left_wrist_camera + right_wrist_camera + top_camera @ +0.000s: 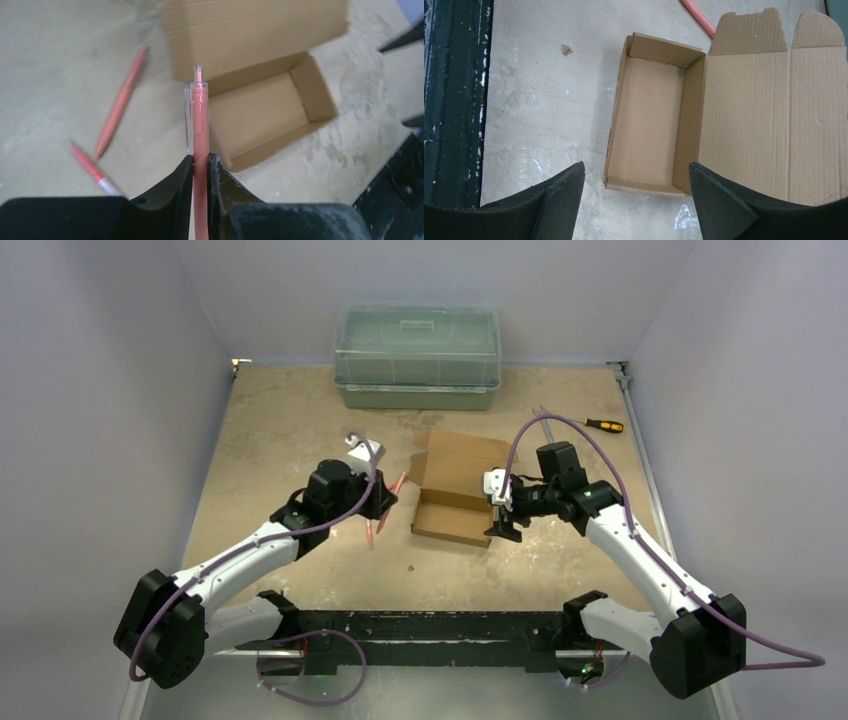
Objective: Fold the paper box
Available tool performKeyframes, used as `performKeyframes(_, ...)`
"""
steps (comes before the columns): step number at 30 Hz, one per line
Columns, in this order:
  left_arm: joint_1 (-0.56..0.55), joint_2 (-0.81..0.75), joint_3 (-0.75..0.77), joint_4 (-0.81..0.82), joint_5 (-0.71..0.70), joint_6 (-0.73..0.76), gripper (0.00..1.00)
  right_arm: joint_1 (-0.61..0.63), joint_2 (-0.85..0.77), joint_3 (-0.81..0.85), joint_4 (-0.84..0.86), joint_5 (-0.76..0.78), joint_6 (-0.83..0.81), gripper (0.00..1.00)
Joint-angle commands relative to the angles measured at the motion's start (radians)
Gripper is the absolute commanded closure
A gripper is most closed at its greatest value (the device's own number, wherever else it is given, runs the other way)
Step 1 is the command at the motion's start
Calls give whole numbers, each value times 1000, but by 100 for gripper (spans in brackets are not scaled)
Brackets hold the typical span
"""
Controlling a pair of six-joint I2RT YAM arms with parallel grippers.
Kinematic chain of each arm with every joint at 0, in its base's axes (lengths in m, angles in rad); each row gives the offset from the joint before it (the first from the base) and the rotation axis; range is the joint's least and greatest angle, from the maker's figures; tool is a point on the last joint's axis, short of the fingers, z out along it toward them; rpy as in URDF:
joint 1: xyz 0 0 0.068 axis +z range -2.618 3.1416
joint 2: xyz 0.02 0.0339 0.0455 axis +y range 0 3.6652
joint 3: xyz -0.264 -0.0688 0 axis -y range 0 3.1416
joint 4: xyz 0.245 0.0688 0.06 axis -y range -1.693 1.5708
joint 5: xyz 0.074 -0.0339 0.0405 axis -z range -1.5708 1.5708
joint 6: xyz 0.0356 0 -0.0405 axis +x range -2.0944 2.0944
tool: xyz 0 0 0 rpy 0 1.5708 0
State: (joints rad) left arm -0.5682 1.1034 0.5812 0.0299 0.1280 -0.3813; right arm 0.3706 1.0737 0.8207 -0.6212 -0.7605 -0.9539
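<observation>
We find the paper box [452,505] in the middle of the surface [280,420], its tray folded up and open at the top, its lid lying flat on the side away from the arm bases, tabs unfolded. The right claw [636,168] hangs over the box's right end with its fingers spread wide and nothing between them; from its own camera the tray shows in the gap between the two dark fingers, so the claw is above the box and apart from it. The left claw [200,159] sits just beside the box's left end, pressed together on a pen [200,115] that stands up out of the fingers, its clip on the side away from the box.

The left wrist view gives us two loose pens [121,102] lying on the surface left of the box (one orange-red, one with a pale end), and the box's short wall near the held pen. The right wrist view shows the tray's bare inside and the lid's corrugated face with its two rounded tabs. Only the overhead view takes in the green bin [417,355] beyond the box's lid and a screwdriver [604,425] beyond the box to the right
</observation>
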Motion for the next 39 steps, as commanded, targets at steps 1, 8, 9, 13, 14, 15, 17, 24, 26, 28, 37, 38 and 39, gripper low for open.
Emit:
performKeyframes(1, -104, 42, 75, 116, 191, 259, 100, -6, 5, 46, -11, -40, -16, 21)
performKeyframes(8, -260, 224, 221, 111, 131, 470, 100, -15, 3, 47, -15, -53, -24, 21)
performKeyframes(9, -270, 246, 232, 118, 125, 487, 100, -17, 2, 47, -15, -55, -26, 21)
performKeyframes(13, -288, 341, 289, 129, 103, 534, 100, -27, -1, 51, -24, -62, -33, 21)
performKeyframes(14, -289, 363, 305, 124, 95, 539, 100, -29, -3, 51, -26, -65, -35, 21)
performKeyframes(15, -291, 382, 316, 121, 91, 544, 100, -30, -4, 51, -26, -66, -36, 21)
performKeyframes(17, -292, 415, 335, 127, 81, 547, 100, -35, -4, 51, -26, -69, -38, 21)
performKeyframes(24, -315, 522, 404, 122, 67, 561, 98, -48, -6, 52, -35, -71, -47, 21)
performKeyframes(26, -325, 537, 416, 116, 58, 575, 96, -51, -6, 52, -37, -72, -49, 21)
performKeyframes(28, -333, 549, 426, 106, 50, 594, 93, -53, -6, 52, -38, -72, -52, 21)
performKeyframes(37, -345, 546, 420, 111, 10, 625, 79, -61, -6, 53, -44, -78, -56, 21)
performKeyframes(38, -345, 535, 414, 122, 3, 616, 76, -62, -6, 54, -45, -79, -57, 21)
performKeyframes(39, -345, 520, 406, 134, -6, 607, 73, -62, -6, 54, -46, -80, -57, 21)
